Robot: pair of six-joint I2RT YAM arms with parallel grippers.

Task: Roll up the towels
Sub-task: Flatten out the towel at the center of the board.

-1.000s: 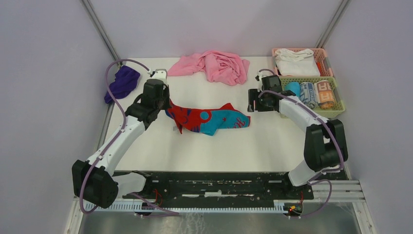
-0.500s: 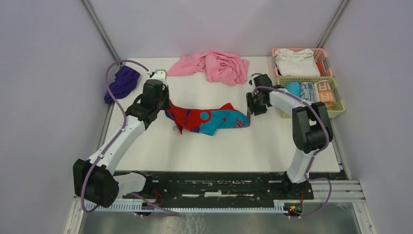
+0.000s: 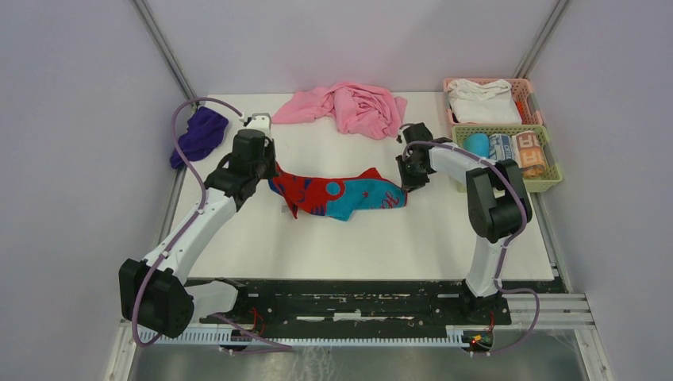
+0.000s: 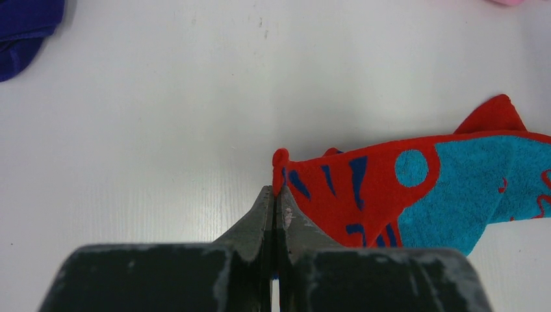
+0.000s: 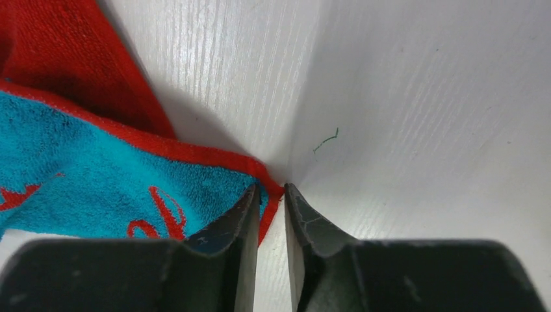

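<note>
A red and turquoise towel (image 3: pixel 341 194) lies crumpled in a long strip across the middle of the white table. My left gripper (image 3: pixel 272 176) is shut on its red left corner; in the left wrist view the jaws (image 4: pixel 276 192) pinch the edge of the towel (image 4: pixel 390 188). My right gripper (image 3: pixel 409 178) is at the towel's right end. In the right wrist view its jaws (image 5: pixel 271 192) stand a little apart, low on the table, with the red-hemmed corner of the towel (image 5: pixel 97 188) between them.
A pink towel (image 3: pixel 349 107) lies bunched at the back middle. A purple towel (image 3: pixel 198 135) lies at the back left, also in the left wrist view (image 4: pixel 26 26). A pink basket (image 3: pixel 524 87) holds white cloth. A green basket (image 3: pixel 553 171) holds rolled towels at the back right.
My right gripper has moved left from beside the green basket to the towel's right corner and come down over it. The left gripper has stayed on the left corner.
</note>
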